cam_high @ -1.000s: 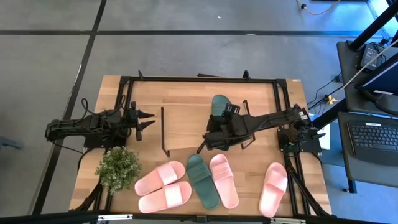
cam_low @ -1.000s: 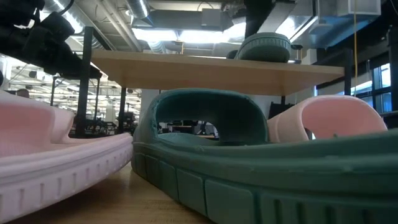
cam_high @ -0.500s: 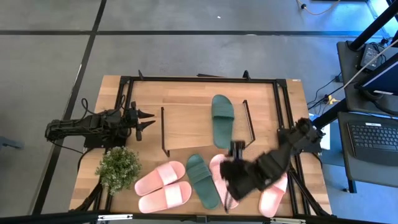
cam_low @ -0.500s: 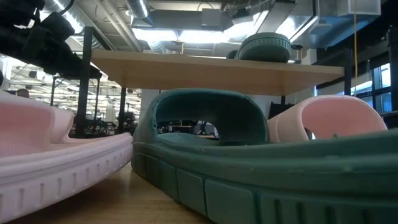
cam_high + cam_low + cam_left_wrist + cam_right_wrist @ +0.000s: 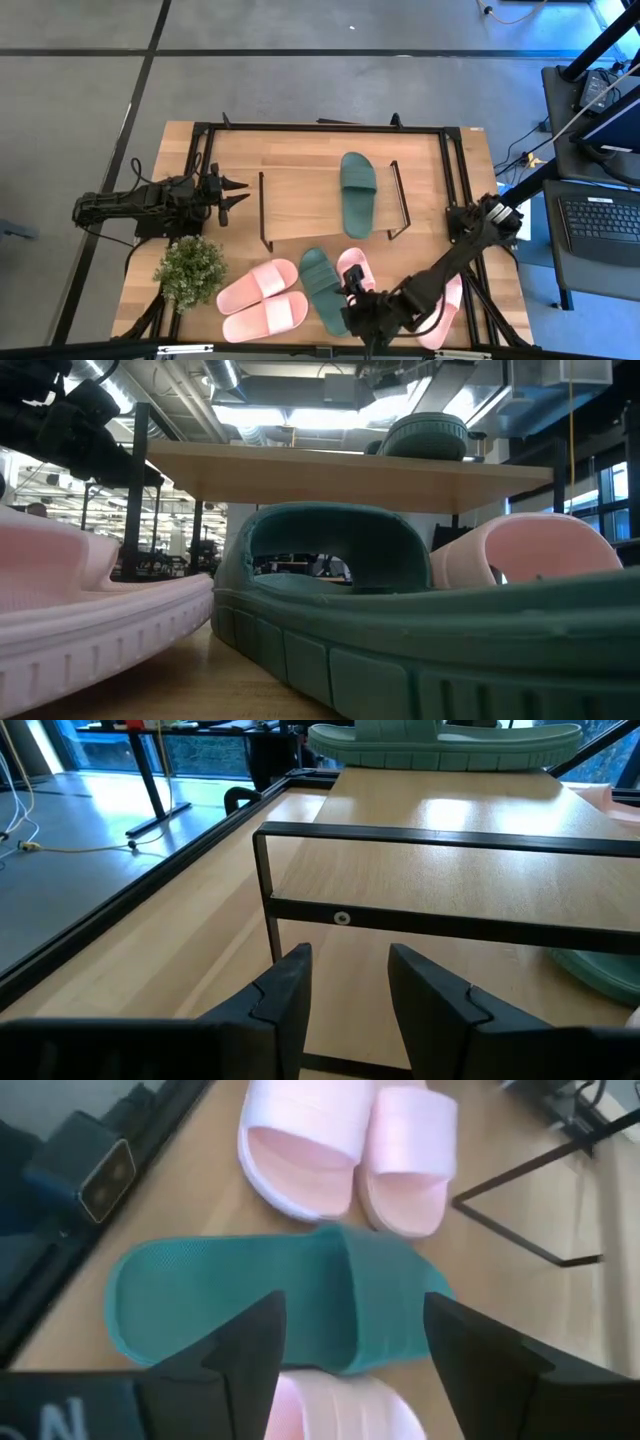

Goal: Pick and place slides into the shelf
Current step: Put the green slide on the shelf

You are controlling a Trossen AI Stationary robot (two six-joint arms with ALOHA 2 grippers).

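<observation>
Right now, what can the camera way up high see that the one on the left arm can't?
Only the high view shows the four pink slides, like this one, the plant, the green slide on the table with the right end effector open over it, and the waiting left arm.

Only the left wrist view shows the shelf's black wire frame close up.

Both show the green slide on the shelf.

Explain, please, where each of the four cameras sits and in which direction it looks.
High view: above the table, looking straight down; both arms show, left gripper beside the shelf.
Low view: at table height, level past a green slide; the left gripper shows.
Left wrist view: behind open fingers, facing the shelf.
Right wrist view: behind open fingers, looking down on the green slide.
High and right wrist views share that slide.
</observation>
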